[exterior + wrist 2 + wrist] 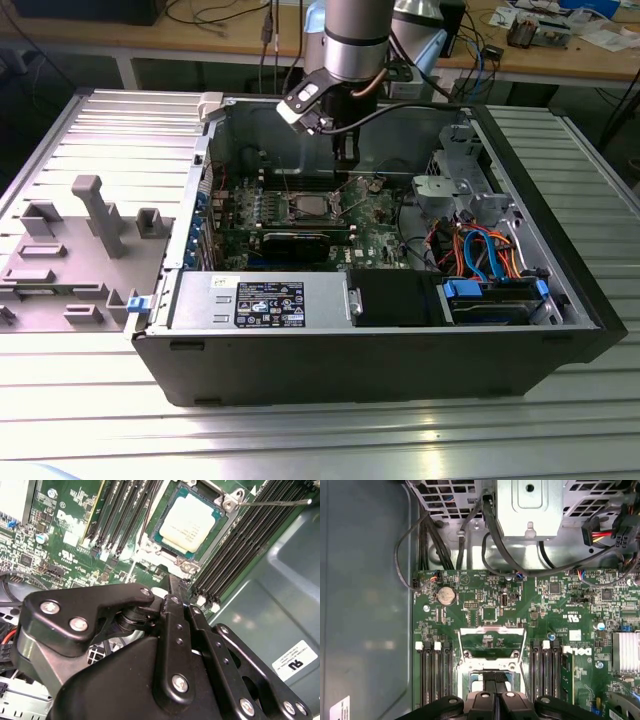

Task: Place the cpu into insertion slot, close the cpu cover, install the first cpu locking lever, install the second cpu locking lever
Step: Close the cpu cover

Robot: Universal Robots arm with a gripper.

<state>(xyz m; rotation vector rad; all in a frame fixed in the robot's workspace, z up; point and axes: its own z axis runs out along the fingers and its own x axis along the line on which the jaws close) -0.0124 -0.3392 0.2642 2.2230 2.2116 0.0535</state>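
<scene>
– Off to the exterior view's left, what's cut off?
– One grey tray [90, 265], at the frame edge. Mid-board: one chip [189, 522] seated in its socket [224, 526], one cover [492, 630] raised. Just right: one gripper [347, 160], fingers [489, 682] pressed together, leaving the socket's edge in view.

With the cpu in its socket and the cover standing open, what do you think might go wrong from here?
The gripper, shut, sits close to the open cpu cover; an off-centre push might bend the thin frame or slip off it. The cpu lies in the insertion slot, but whether it is fully seated I cannot tell; closing onto a skewed chip might damage it. The thin locking lever juts out and might snag.
</scene>
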